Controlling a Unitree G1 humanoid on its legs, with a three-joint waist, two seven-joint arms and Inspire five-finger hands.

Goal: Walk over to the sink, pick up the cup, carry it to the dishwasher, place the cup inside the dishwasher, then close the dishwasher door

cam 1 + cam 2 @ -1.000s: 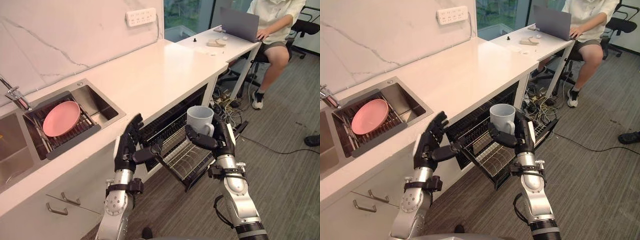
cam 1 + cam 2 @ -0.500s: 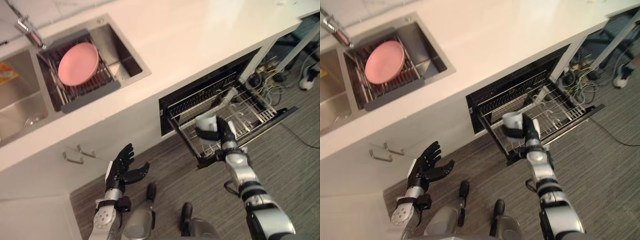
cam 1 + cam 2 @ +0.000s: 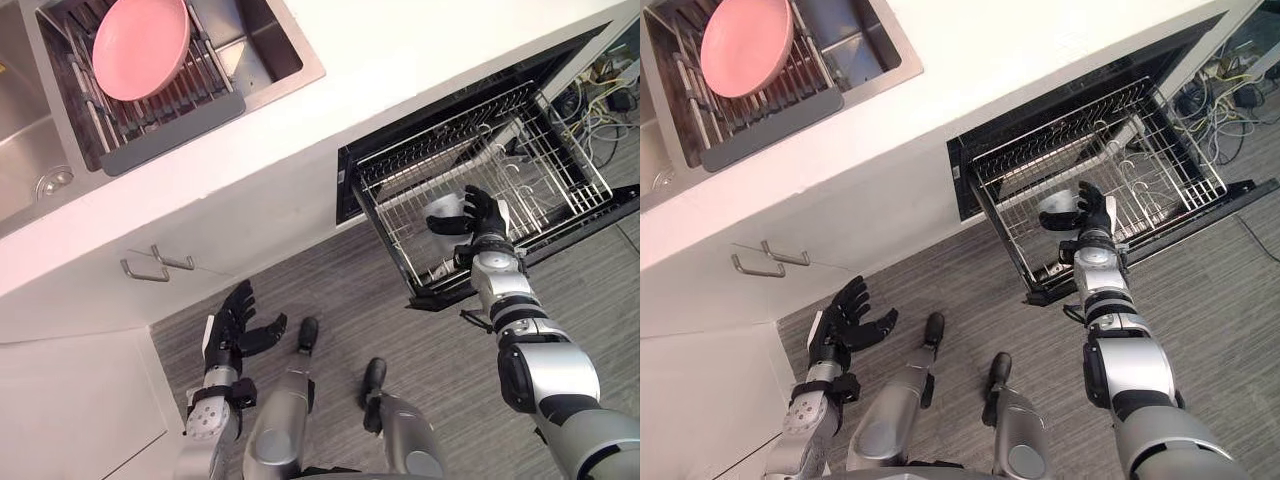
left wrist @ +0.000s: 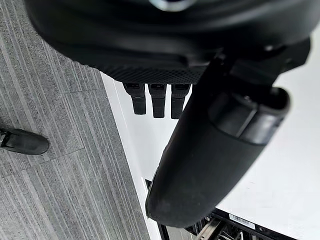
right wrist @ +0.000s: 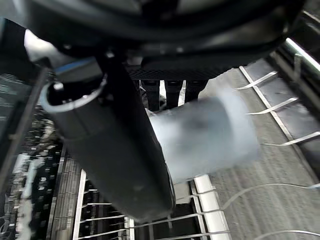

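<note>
Hanging low and out of the way, left hand (image 3: 235, 325) is open, fingers spread. Right hand (image 3: 483, 215) is opening round the cup (image 3: 443, 212), letting go of it in the pulled-out dishwasher rack (image 3: 400, 200).

Standing in a kitchen: facing a white countertop (image 3: 430, 50) with an inset steel sink (image 3: 268, 35) holding a pink plate (image 3: 140, 48) on a rack (image 3: 175, 128), overlooking an open built-in dishwasher (image 3: 440, 120) with its wire basket (image 3: 560, 170) drawn out, beside handled cabinet fronts (image 3: 230, 230), above grey striped flooring (image 3: 400, 330).
</note>
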